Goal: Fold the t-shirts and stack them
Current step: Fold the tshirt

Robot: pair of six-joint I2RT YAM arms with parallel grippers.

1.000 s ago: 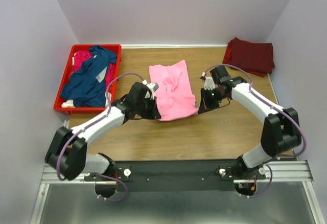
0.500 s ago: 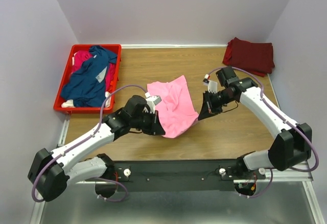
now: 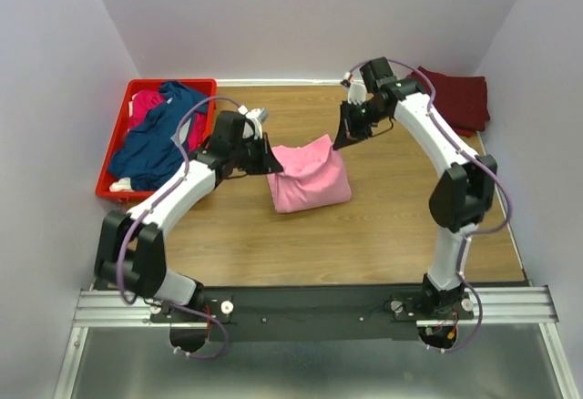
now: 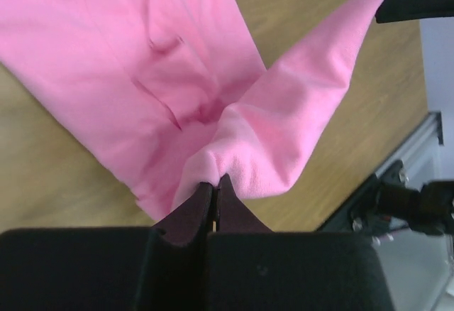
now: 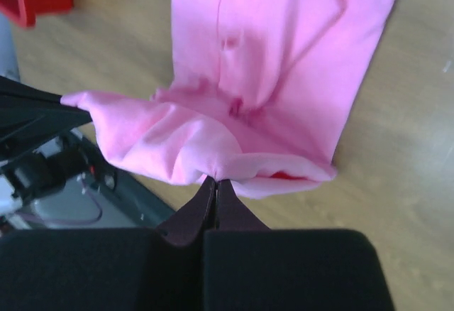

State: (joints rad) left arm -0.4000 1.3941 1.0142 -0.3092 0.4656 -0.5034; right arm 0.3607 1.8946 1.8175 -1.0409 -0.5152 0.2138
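1. T-shirts share a wooden table (image 3: 383, 235) with a red crate (image 3: 111, 153).
2. Inside the crate, the navy t-shirt (image 3: 155, 144) sprawls over the magenta t-shirt (image 3: 144, 103).
3. Right of the crate, mid-table, lies the pink t-shirt (image 3: 314, 180), its near edge lifted and stretched between both arms.
4. Far right of the crate, by the back wall, sits the folded maroon t-shirt (image 3: 460, 98).
5. Just right of the crate, the left gripper (image 3: 275, 166) is clamped on one pink corner. Further right, the right gripper (image 3: 342, 140) pinches the other.
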